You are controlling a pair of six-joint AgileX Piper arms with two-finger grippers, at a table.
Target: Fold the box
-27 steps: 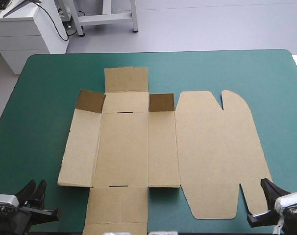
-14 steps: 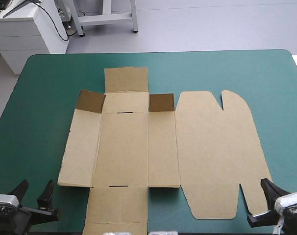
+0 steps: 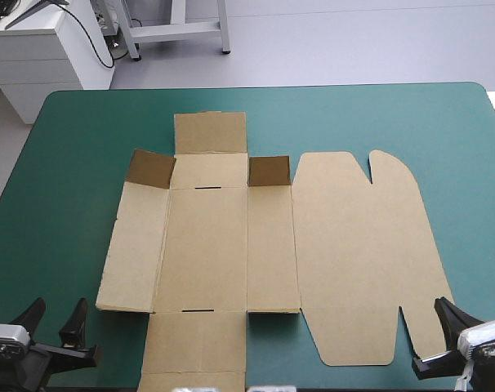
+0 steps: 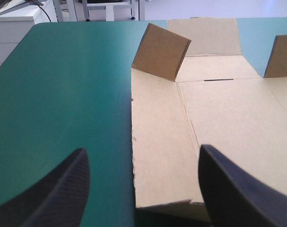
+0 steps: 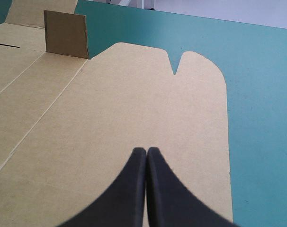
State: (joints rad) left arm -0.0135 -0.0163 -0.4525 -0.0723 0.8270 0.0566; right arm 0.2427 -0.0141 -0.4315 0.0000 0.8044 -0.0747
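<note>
box (image 3: 272,245) near flap, cropped (high view btm)

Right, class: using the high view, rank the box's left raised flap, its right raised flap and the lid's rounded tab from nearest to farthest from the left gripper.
1. The left raised flap, on the left gripper's own side.
2. The right raised flap, toward the middle.
3. The rounded tab, farthest to the right.

Lower left of the frame: the left gripper (image 3: 60,317) now stands open, its two black fingers (image 4: 63,187) spread well apart over the teal-green cover (image 3: 60,212), where earlier they stood only a little apart.
</note>
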